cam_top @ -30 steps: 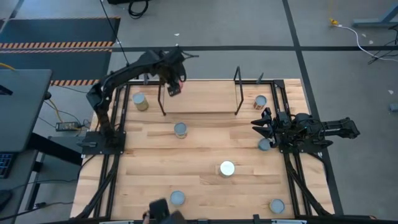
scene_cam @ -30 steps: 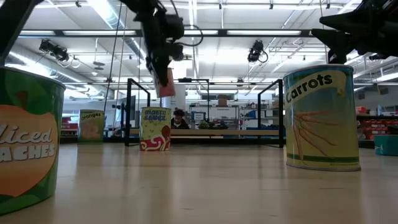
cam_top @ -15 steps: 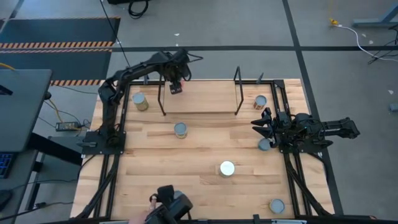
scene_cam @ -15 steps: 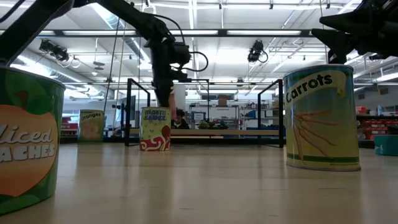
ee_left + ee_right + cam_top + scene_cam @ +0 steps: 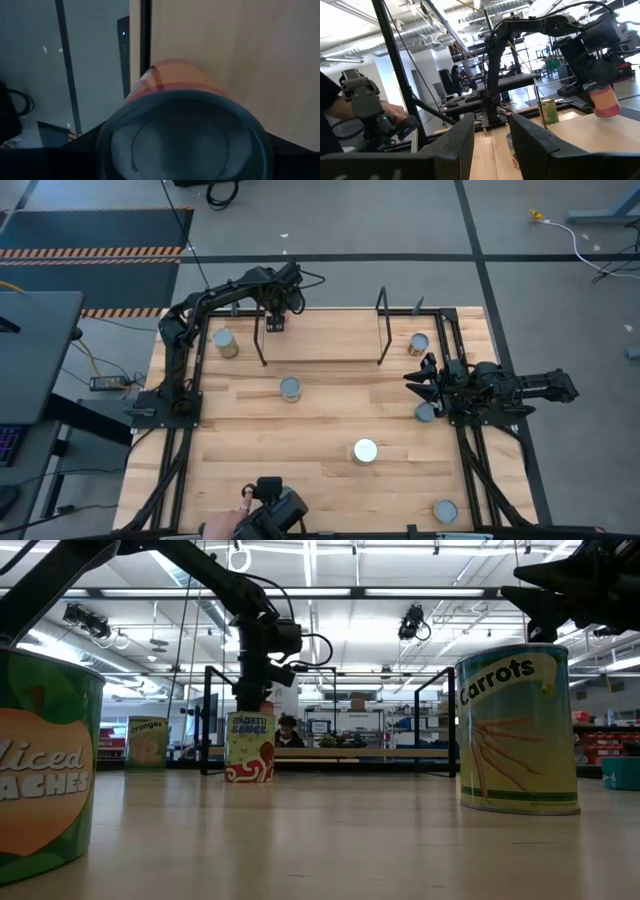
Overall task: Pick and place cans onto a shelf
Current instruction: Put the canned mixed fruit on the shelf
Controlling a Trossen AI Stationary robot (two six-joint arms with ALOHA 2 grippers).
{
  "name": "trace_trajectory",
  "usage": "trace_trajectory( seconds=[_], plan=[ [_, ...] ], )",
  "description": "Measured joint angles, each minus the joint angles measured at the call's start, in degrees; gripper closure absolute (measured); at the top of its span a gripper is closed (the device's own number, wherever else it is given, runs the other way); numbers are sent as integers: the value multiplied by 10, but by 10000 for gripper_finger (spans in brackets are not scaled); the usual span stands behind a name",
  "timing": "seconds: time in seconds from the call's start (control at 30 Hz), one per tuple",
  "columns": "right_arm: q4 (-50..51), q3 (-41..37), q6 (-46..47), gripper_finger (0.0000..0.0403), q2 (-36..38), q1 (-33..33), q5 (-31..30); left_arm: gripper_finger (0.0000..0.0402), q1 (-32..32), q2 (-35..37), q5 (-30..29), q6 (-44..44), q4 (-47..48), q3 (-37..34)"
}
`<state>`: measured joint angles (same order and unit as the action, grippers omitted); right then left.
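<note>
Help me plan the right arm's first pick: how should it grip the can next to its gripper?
Grip that can by its round side wall, coming from above, fingers straddling the lid. It stands upright beside the right gripper, with bare table on its other sides.

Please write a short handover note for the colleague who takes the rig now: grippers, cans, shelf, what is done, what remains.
Left gripper: shut on a reddish can, held low over the shelf at its left end, apparently not released.
Right gripper: open, waiting at the table's right edge.
Seven cans stand on the table: far left, centre-left, white-topped centre, far right, beside the right gripper, near right, near centre-left.
Done: nothing clearly shelved.
Left: release this can, then shelve the rest.
</note>
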<state>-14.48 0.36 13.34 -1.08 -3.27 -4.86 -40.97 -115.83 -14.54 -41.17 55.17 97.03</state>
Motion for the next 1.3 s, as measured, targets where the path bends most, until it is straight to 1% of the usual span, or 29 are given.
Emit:
trace_trajectory(
  seconds=[0.1,0.2,0.3,0.37,0.57,0.67,0.73,0.9,1.03,1.2,1.3],
  plan=[
    [0,0,0,270,0,0,0,123,3,0,9,0,-1,0],
    [0,0,0,270,0,0,0,122,4,0,37,3,-1,0],
    [0,0,0,270,0,0,0,118,4,0,43,11,1,0],
    [0,0,0,270,0,0,0,109,6,0,43,21,3,0],
    [0,0,0,270,0,0,0,65,8,0,42,32,-7,0],
    [0,0,0,270,0,0,0,53,11,0,21,33,-10,0],
    [0,0,0,270,0,0,0,51,11,0,5,33,-6,0],
    [0,0,0,270,0,0,0,50,13,0,-1,59,3,0],
    [0,0,0,270,0,0,0,49,18,0,-5,60,4,2],
    [0,0,0,270,0,0,0,49,27,0,-7,61,4,23],
    [0,0,0,270,0,0,1,49,27,0,-11,76,15,46]
  ],
)
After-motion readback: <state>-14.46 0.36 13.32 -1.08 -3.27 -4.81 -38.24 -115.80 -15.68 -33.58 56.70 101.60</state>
